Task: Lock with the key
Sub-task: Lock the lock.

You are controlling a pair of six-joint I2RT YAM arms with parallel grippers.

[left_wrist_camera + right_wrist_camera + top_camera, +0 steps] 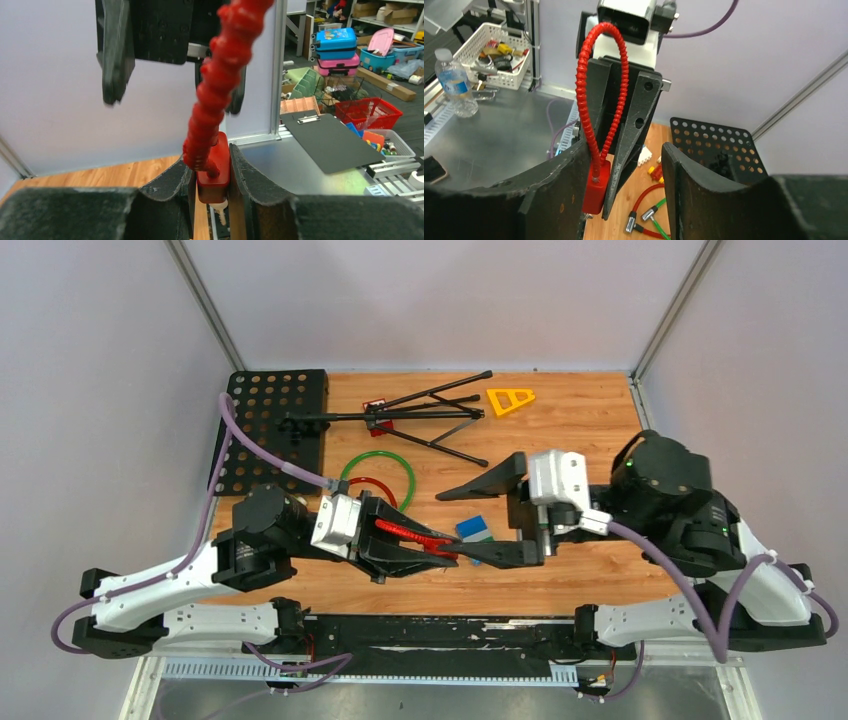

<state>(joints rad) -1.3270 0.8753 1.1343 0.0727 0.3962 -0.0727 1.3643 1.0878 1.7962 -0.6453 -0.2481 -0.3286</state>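
A red lock (214, 172) with a ribbed red cable shackle (220, 85) is held roughly level between my left gripper's (210, 157) fingers, which are shut on its body. The pale key (220, 210) sticks out of the lock's end opposite the shackle. From above, the left gripper (440, 548) holds the lock (410, 534) over the table's middle. My right gripper (455, 528) faces it, jaws spread. In the right wrist view the right gripper (624, 165) is open around the lock (596, 189) and one left finger (634, 125). The lock lies close to the right gripper's left finger (559, 190).
A black perforated plate (270, 425) lies back left, with a black folding stand (420, 415) and a yellow triangle (510, 400) behind. Green and red cable loops (380, 475) lie on the wood. A blue-and-white block (475, 528) sits under the grippers.
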